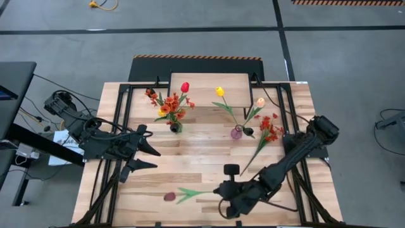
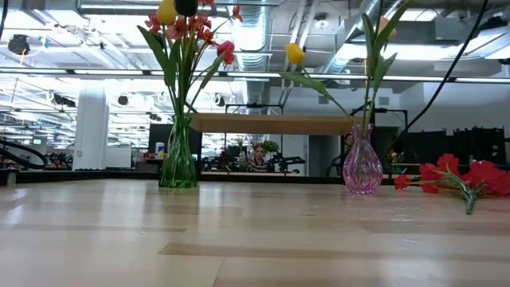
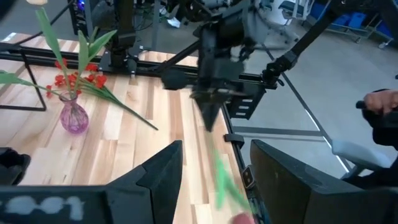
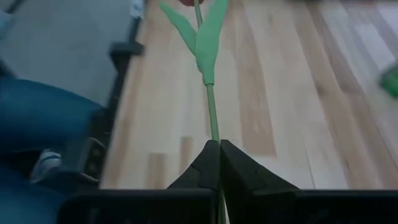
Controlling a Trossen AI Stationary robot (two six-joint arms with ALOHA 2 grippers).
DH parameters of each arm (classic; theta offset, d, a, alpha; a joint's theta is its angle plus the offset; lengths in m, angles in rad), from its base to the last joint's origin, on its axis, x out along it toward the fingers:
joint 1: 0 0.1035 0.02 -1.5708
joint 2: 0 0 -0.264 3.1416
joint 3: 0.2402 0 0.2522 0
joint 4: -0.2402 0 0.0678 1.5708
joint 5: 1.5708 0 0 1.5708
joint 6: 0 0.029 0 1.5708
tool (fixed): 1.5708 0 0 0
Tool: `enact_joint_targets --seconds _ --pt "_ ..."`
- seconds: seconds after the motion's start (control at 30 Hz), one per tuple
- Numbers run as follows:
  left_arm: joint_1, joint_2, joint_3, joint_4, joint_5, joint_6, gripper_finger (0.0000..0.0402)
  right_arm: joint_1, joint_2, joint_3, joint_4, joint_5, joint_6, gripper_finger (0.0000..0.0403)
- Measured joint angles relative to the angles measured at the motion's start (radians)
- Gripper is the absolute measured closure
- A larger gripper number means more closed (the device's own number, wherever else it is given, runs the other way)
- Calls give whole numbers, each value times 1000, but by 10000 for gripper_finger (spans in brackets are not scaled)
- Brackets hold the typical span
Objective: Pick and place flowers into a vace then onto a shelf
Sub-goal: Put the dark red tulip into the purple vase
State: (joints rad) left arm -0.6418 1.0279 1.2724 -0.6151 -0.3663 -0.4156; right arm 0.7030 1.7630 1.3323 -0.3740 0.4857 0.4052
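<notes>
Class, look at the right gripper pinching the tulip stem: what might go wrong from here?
1. The right gripper is shut on the stem far from the bloom, so the tulip may droop or swing when lifted.
2. The green vase and pink vase already hold flowers; the stem may snag them.

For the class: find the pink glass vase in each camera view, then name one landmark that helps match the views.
High view: pink vase right of centre, before the shelf.
Low view: right of centre, on the table.
Left wrist view: far left.
Right wrist view: not visible.
Shared landmark: its yellow tulip.
</notes>
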Motion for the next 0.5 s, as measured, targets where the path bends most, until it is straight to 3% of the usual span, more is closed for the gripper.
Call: enact_joint_targets --seconds 0.5 --pt "0 0 0 63 -16 88 223 13 -194 2 306 -10 -512 403"
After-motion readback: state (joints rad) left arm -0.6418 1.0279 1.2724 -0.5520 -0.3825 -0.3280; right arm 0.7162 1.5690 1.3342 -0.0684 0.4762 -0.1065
